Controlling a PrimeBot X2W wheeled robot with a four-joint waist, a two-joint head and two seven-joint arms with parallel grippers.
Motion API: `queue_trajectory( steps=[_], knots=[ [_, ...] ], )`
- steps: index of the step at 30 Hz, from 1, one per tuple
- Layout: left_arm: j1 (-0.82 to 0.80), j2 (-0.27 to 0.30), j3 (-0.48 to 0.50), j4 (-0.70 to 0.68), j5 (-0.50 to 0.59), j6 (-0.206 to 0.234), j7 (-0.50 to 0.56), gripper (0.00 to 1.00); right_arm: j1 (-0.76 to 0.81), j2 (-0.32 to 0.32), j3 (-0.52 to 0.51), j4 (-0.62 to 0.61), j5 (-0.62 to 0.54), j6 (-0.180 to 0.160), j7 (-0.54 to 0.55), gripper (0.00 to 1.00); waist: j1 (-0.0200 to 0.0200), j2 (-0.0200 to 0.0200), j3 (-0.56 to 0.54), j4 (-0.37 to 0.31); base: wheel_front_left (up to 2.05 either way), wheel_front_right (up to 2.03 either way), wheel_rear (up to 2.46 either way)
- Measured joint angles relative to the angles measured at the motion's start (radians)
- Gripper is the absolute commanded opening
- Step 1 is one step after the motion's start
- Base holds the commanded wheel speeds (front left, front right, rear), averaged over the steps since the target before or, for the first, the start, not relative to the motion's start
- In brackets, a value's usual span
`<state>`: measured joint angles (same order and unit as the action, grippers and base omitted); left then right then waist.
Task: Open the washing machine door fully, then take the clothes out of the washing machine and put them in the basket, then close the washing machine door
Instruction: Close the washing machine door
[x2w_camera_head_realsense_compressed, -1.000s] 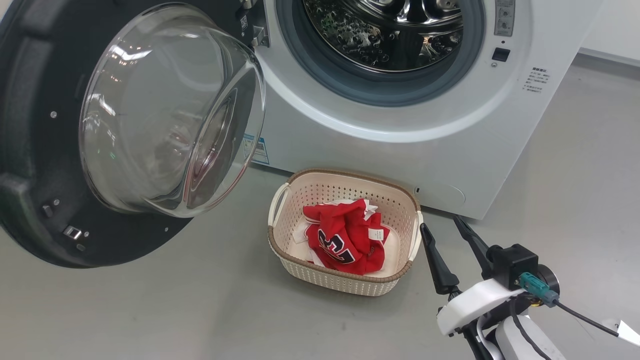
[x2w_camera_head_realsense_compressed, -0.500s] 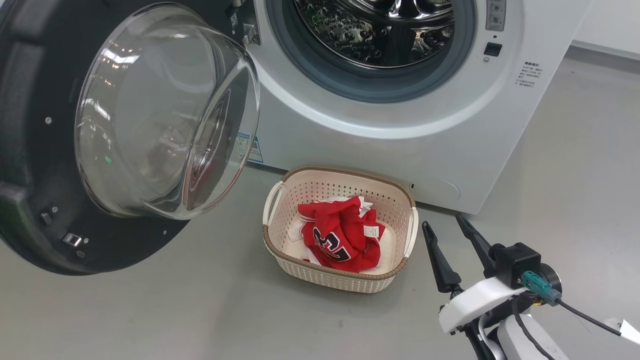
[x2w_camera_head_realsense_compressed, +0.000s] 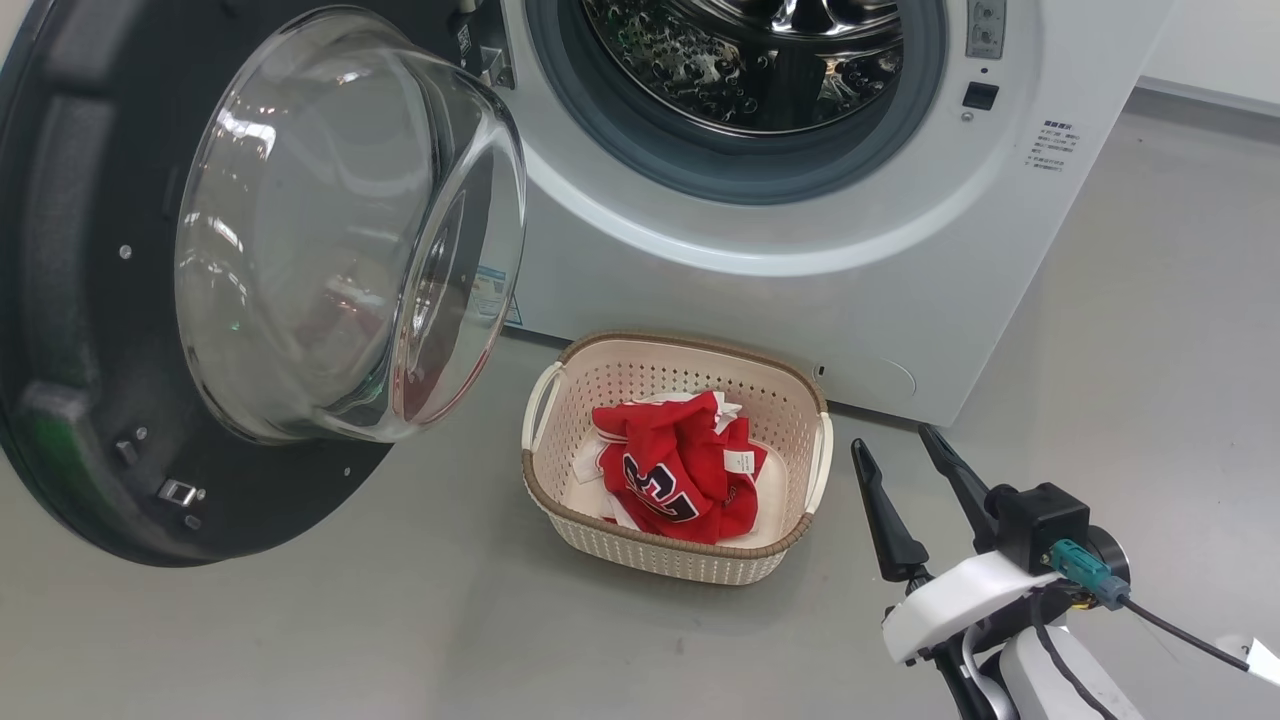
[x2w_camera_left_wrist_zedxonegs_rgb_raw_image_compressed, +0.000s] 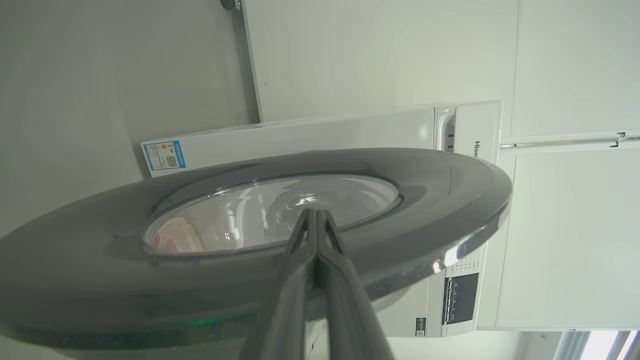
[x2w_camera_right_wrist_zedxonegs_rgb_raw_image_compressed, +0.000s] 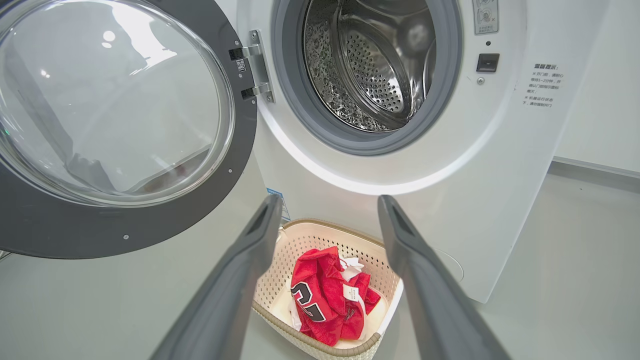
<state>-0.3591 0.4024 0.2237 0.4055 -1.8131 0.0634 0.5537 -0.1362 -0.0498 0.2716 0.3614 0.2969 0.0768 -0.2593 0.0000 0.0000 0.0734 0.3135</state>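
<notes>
Bright, even indoor light; shadows on the floor are soft. Lamp glare streaks the glass of the washing machine door (x2w_camera_head_realsense_compressed: 340, 230), well left of the right fingers (x2w_camera_head_realsense_compressed: 885, 515). In both wrist views the fingers (x2w_camera_right_wrist_zedxonegs_rgb_raw_image_compressed: 240, 280) are blurred.

Mouth of the washing machine (x2w_camera_head_realsense_compressed: 760, 300) left unobstructed, left side barred by the swung-out washing machine door (x2w_camera_head_realsense_compressed: 300, 260), floor (x2w_camera_head_realsense_compressed: 400, 620) beneath occupied by the basket (x2w_camera_head_realsense_compressed: 660, 560)

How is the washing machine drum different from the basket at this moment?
The drum is shiny steel and looks empty; the basket is cream plastic and holds the red clothes. The drum sits inside the washing machine; the basket stands on the floor. Both have perforated walls.
</notes>
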Motion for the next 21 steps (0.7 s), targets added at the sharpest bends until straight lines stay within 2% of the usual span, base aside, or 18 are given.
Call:
queue_trajectory(
  steps=[12, 21],
  knots=[
    [0.006, -0.01, -0.02, -0.042, -0.059, -0.052, 0.122, 0.0, 0.0, 0.0, -0.009, -0.001, 0.0, -0.002, 0.0, 1.0, 0.0, 0.0, -0.005, -0.007, 0.0, 0.0, 0.0],
    [0.046, -0.014, -0.032, -0.099, -0.096, -0.071, 0.196, 0.0, 0.0, 0.0, -0.008, -0.006, -0.005, -0.006, 0.0, 1.0, 0.0, 0.0, 0.0, -0.02, 0.0, 0.0, 0.0]
  ],
)
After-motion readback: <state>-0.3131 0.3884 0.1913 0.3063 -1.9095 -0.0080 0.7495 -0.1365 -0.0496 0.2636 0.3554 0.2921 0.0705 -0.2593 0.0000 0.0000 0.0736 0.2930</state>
